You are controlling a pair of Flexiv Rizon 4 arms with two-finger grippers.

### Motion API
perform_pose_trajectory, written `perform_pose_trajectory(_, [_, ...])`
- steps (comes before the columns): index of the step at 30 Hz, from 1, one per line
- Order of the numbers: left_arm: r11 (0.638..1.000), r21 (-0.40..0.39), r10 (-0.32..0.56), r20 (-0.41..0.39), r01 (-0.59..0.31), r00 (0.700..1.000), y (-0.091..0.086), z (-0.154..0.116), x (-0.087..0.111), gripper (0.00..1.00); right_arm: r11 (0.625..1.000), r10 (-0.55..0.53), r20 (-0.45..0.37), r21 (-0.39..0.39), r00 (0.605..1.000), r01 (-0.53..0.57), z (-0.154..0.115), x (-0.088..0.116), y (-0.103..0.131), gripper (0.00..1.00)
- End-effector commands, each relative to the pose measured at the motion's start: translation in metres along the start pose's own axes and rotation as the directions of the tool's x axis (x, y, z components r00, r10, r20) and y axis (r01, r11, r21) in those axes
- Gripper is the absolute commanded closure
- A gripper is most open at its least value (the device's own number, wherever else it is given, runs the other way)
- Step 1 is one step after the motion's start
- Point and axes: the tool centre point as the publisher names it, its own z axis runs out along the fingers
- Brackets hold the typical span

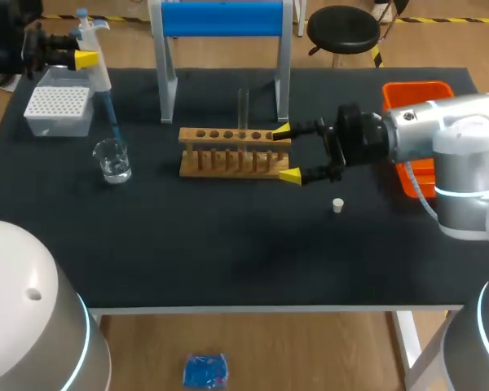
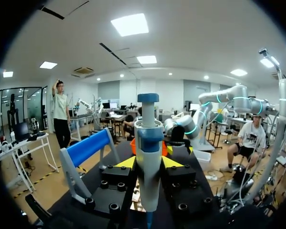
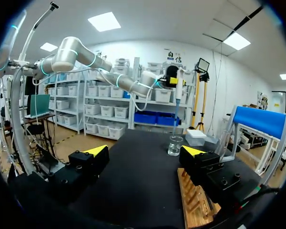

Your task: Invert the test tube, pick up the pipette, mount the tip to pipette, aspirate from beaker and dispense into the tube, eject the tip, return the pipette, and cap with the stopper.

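My left gripper (image 1: pixel 88 57) (image 2: pixel 148 163) is shut on the white pipette (image 1: pixel 94 45) (image 2: pixel 148 148), held upright at the far left. The pipette's blue tip (image 1: pixel 110 114) (image 3: pixel 174 119) points down, with its end at the mouth of the glass beaker (image 1: pixel 112 160) (image 3: pixel 175 145). A clear test tube (image 1: pixel 243 107) stands upright in the wooden rack (image 1: pixel 232 151) (image 3: pixel 195 200). My right gripper (image 1: pixel 287 152) (image 3: pixel 144 151) is open, held well above the table near the rack's right end. The small white stopper (image 1: pixel 338 205) lies on the mat in front of it.
A white tip box (image 1: pixel 59 110) (image 3: pixel 196 137) sits behind the beaker at the far left. A blue and white stand (image 1: pixel 220 49) (image 3: pixel 260 121) rises behind the rack. An orange bin (image 1: pixel 416 91) is at the far right, partly behind my right arm.
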Motion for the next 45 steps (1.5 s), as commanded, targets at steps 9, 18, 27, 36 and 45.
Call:
perform_pose_trajectory(9, [1.000, -0.015, -0.002, 0.010, 0.002, 1.000, 0.005, -0.010, -0.006, 1.00, 1.000, 0.000, 0.001, 0.003, 1.000, 0.000, 0.000, 0.000, 0.001, 0.00])
perform_pose_trajectory(18, [1.000, -0.021, -0.003, 0.021, 0.003, 1.000, 0.009, -0.017, -0.008, 1.00, 1.000, 0.000, 0.001, 0.003, 1.000, 0.000, 0.000, 0.000, 0.001, 0.00])
perform_pose_trajectory(27, [1.000, -0.020, 0.005, 0.021, -0.005, 1.000, 0.010, -0.018, -0.007, 1.00, 1.000, 0.000, 0.001, 0.003, 1.000, 0.000, 0.000, 0.000, 0.001, 0.00])
perform_pose_trajectory(36, [1.000, -0.020, 0.005, 0.021, -0.005, 1.000, 0.010, -0.018, -0.007, 1.00, 1.000, 0.000, 0.001, 0.003, 1.000, 0.000, 0.000, 0.000, 0.001, 0.00])
perform_pose_trajectory(45, [1.000, -0.020, 0.005, 0.021, -0.005, 1.000, 0.010, -0.018, -0.007, 1.00, 1.000, 0.000, 0.001, 0.003, 1.000, 0.000, 0.000, 0.000, 0.001, 0.00])
